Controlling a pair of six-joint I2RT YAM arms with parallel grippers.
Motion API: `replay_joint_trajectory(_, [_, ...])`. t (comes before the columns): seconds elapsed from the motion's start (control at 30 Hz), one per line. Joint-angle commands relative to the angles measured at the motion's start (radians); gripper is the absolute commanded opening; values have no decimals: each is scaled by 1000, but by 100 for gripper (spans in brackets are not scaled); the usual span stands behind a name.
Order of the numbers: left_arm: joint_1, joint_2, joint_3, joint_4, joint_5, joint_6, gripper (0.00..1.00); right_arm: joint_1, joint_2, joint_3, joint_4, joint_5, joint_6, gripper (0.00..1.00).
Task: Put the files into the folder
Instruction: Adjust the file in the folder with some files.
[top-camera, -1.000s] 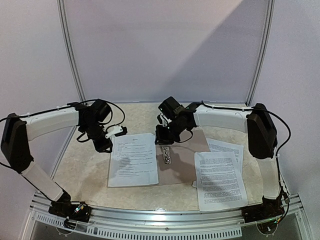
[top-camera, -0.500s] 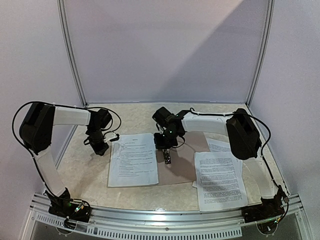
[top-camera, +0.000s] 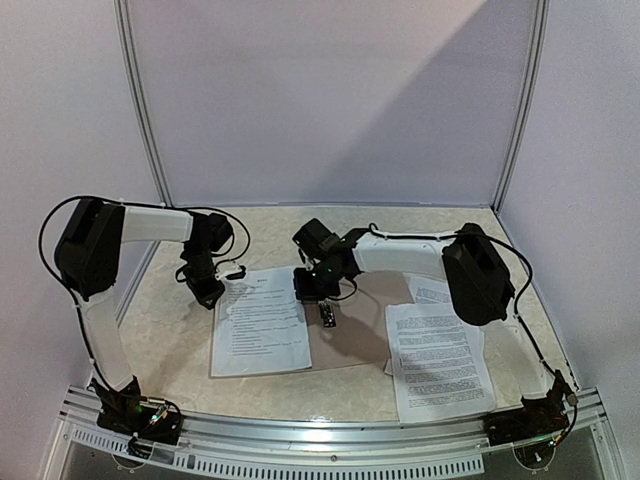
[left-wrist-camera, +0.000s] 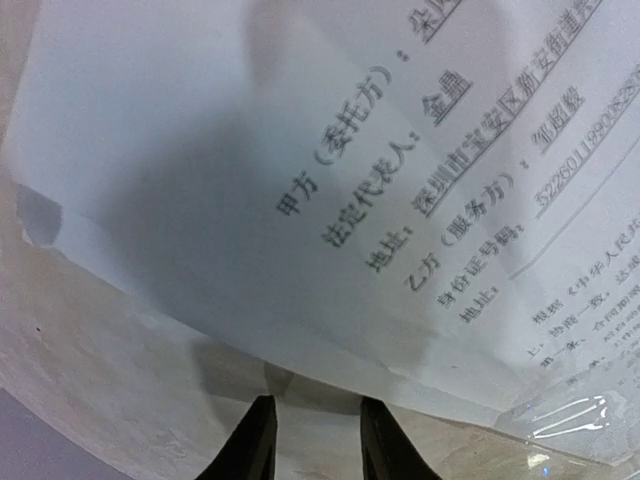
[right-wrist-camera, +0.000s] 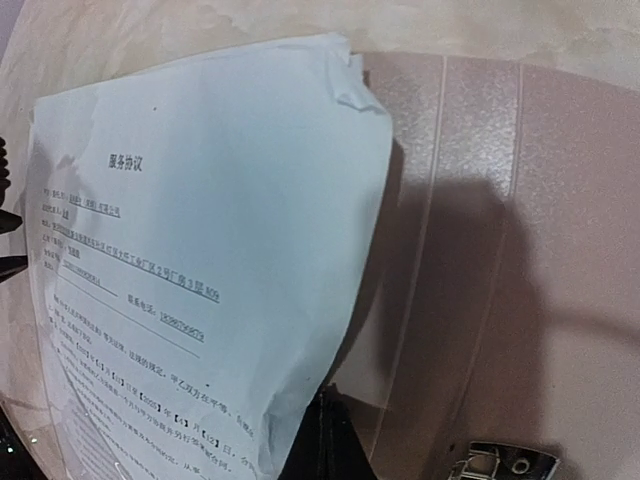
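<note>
Two grippers at one file (top-camera: 260, 325): left gripper (left-wrist-camera: 316, 404) parted, sheet edge just ahead of its tips; right gripper (right-wrist-camera: 325, 425) looks pinched on the opposite long edge, folder (right-wrist-camera: 480, 250) beneath it.

White arm links (top-camera: 150, 222) with black joints (top-camera: 88, 245) and looping black cables (top-camera: 45, 222)

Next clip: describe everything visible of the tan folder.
The brownish-tan cardboard-like folder lies flat and open on the beige marbled table, pebbled inner face up, parallel creases down its spine. A small silver metal clip sits on it. One white printed paper stack covers its left part; another stack appears to overlap its right edge.
</note>
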Motion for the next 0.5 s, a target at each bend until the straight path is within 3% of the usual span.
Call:
replay_joint_trajectory(0.0, [-25,56,-4,-21,75,0,32,30,67,10,-15,-24,26,0])
replay_joint_trajectory(0.47, [-19,27,-39,-2,96,7,31,23,17,9,-84,41,1,0])
